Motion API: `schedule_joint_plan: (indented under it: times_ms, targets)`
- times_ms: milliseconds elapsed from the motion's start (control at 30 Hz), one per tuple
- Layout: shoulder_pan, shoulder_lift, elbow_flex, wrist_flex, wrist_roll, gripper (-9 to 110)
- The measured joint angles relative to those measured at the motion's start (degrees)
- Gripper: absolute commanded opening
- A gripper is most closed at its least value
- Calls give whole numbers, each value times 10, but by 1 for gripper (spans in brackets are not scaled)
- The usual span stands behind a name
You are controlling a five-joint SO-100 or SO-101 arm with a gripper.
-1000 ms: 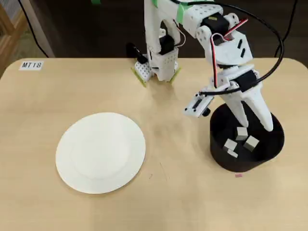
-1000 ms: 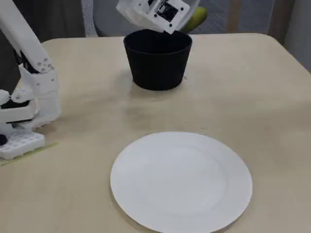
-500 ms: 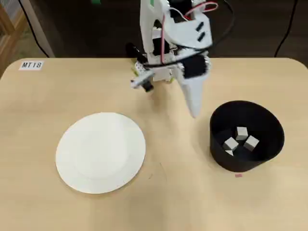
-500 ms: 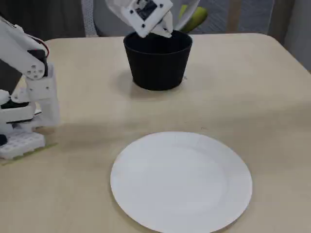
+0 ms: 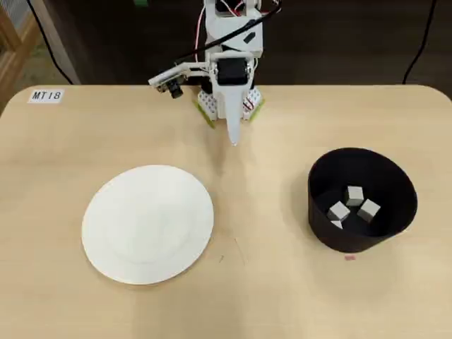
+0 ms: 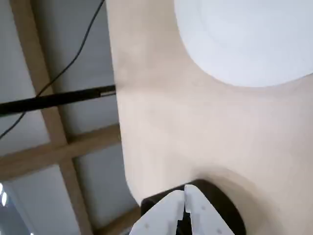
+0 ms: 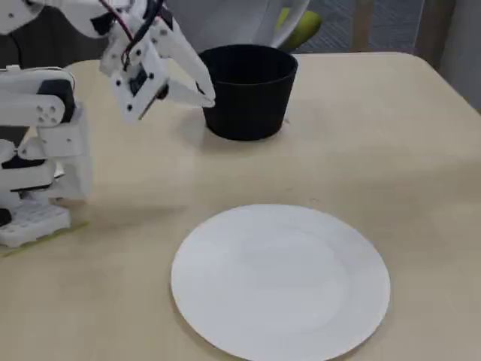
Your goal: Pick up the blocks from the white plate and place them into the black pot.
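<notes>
The white plate (image 5: 148,224) lies bare at the table's left in the overhead view, and also shows in the fixed view (image 7: 279,282) and the wrist view (image 6: 249,39). The black pot (image 5: 323,224) stands at the right and holds three pale grey blocks (image 5: 354,195), with the edge of a fourth below them. In the fixed view the pot (image 7: 252,105) hides the blocks behind its walls. My gripper (image 5: 234,141) is shut and empty. It hangs above the table near the arm's base, apart from both plate and pot. It also shows in the fixed view (image 7: 209,98) and the wrist view (image 6: 185,193).
A label reading MT18 (image 5: 46,95) sits at the table's far left corner. The arm's white base (image 7: 37,218) stands at the table's back edge. A camera (image 5: 171,86) sticks out to the left of the arm. A dark round shape (image 6: 225,208) lies behind the fingers in the wrist view.
</notes>
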Motion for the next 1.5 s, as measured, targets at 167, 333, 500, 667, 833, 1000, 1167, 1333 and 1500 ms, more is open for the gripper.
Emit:
schedule_joint_plan:
  times_ms: [167, 333, 500, 667, 833, 1000, 1167, 1333, 1500]
  targets:
    - [-3, 69, 83, 1, -3, -2]
    - [-1, 94, 131, 1, -3, -2]
    - [3, 94, 177, 0, -4, -2]
    - [3, 95, 209, -8, -13, -2]
    - [3, 94, 228, -21, -13, -2]
    - [3, 95, 228, -21, -13, -1]
    - [3, 95, 228, -21, -13, 3]
    - [3, 95, 228, -21, -13, 3]
    - [3, 95, 228, -21, -13, 2]
